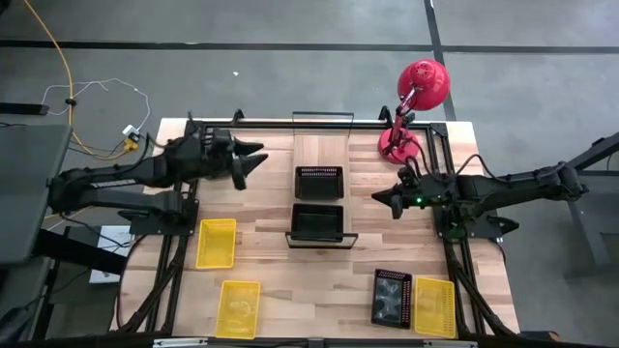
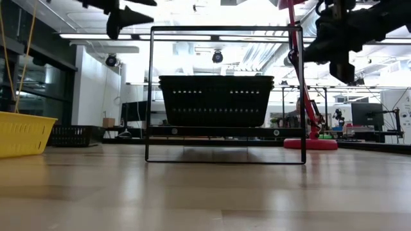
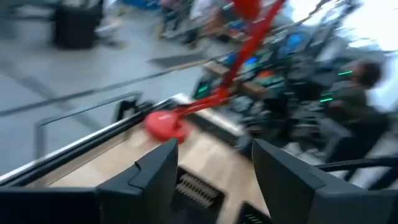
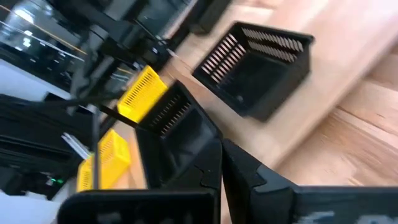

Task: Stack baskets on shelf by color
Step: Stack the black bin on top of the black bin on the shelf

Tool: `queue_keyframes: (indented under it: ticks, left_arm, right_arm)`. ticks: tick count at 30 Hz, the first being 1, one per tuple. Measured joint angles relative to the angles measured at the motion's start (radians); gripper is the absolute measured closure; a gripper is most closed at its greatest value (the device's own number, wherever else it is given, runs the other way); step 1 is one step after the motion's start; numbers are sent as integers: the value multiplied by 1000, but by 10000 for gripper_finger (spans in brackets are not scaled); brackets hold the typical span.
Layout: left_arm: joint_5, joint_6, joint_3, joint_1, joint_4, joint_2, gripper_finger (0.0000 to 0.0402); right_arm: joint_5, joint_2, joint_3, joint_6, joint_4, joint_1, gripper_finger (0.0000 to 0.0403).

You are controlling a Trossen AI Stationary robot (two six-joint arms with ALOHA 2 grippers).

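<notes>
Standing at the far right corner of the planked wooden table [image 1: 290, 280] — a red desk lamp [image 1: 416, 97], round base resting on the wood, shade leaning out past the far edge. Trailing across the grey floor [image 1: 242, 77] beyond the far left corner — a yellow cable [image 1: 60, 68] and a thin white wire [image 1: 106, 89]. Glowing overhead in the room behind, long ceiling lights [image 2: 218, 37].

Two black baskets [image 1: 318, 201] fill the shelf [image 1: 320, 145]; its far end lies bare.

two black baskets [image 1: 318, 182] on shelf [image 1: 320, 155]; yellow baskets [image 1: 216, 243] apparently on table.
</notes>
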Motion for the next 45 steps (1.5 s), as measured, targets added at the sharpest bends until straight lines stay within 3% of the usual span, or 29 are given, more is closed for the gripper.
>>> queue_keyframes:
  ticks: [5, 13, 26, 30, 40, 43, 45]
  left_arm:
    - [162, -53, -121, 42, 196, -39, 206]
    - [178, 7, -127, 41, 210, -40, 206]
    - [171, 30, -127, 41, 208, -39, 206]
    - [141, 42, -127, 41, 207, -39, 206]
    - [139, 148, -125, 41, 173, -44, 206]
    - [151, 211, -80, 41, 17, -55, 206]
    - [152, 233, -14, 41, -175, -55, 206]
  right_arm:
    - [0, 0, 0, 0, 59, 0, 402]
    - [-74, 0, 0, -90, 64, 0, 392]
    - [-284, -46, 0, -236, 53, 0, 218]
    - [-279, -95, 0, -232, 87, 0, 196]
    - [-178, -116, 0, -343, 346, 0, 196]
    - [-111, -116, 0, -356, 349, 0, 197]
    - [-84, -114, 0, -335, 345, 0, 197]
